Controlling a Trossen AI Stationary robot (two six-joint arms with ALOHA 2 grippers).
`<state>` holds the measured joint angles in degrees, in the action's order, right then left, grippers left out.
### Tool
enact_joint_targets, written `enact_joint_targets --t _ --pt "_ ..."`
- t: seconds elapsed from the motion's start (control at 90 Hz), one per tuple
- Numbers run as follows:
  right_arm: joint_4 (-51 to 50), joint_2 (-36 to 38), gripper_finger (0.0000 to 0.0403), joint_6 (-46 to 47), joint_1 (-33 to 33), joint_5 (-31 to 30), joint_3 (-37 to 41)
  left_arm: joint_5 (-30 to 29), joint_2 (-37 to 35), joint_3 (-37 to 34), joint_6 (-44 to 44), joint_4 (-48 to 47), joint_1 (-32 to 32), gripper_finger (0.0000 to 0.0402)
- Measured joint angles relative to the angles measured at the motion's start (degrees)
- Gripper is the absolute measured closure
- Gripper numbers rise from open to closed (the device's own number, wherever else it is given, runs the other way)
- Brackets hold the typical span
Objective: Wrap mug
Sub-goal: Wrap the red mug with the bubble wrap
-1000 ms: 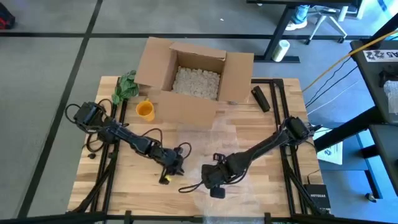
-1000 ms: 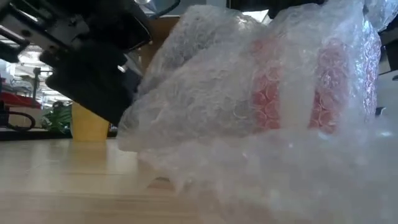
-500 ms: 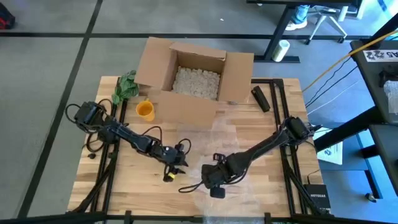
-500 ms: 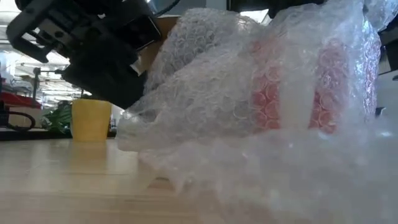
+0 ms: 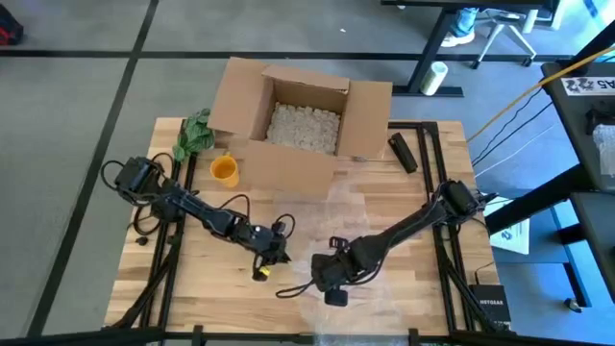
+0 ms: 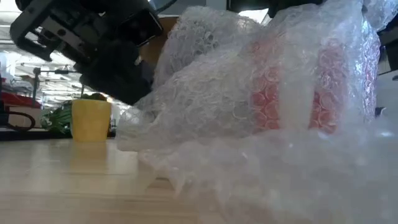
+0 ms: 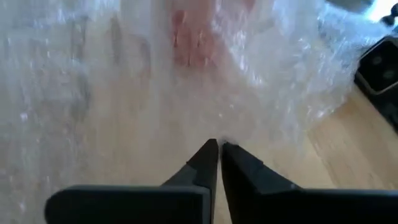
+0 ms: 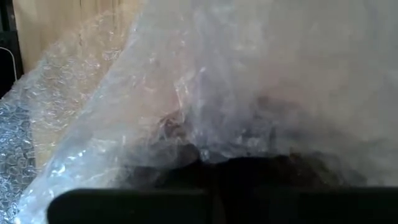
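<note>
Mug [image 6: 289, 87] sits near-centre on the tabletop [image 5: 192, 279], loosely bundled in bubble wrap [image 6: 249, 118].

Left gripper [image 7: 219, 147]: fingers pinched together, holding nothing, just beside the wrap's left edge.

Right gripper [image 5: 332, 274]: buried under film; you cannot tell its state.

Risk: the loose fold springs open if you release, and closed left fingers may only shove the bundle.

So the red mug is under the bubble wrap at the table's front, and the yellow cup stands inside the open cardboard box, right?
Not quite. The yellow cup is not inside the cardboard box; the high view shows it standing on the table just outside the box, by its left front corner. The box holds only pale packing fill. The rest holds: the low view shows the red mug under the bubble wrap.
</note>
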<state>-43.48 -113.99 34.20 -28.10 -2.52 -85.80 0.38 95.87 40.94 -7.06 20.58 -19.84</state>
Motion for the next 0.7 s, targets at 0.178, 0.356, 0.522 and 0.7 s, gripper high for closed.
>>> enact_joint_targets --t 0.178,0.356,0.522,0.7 --pt "0.0 0.0 0.0402 0.0 0.0 0.0 0.0 -0.5 -3.3 2.1 3.7 0.0 -0.1 0.0401" --pt "0.1 0.0 0.0402 -0.2 0.0 -0.4 0.0 -0.5 -3.8 5.9 9.0 -0.1 -0.8 0.0402" --pt "0.2 0.0 0.0402 -0.2 0.0 -1.9 0.0 1.0 -3.8 9.0 12.5 -0.4 -0.9 0.0402" --pt "0.3 0.0 0.0402 -0.6 0.0 -2.0 0.0 3.3 -3.8 11.4 15.8 -0.4 -0.9 0.0401"
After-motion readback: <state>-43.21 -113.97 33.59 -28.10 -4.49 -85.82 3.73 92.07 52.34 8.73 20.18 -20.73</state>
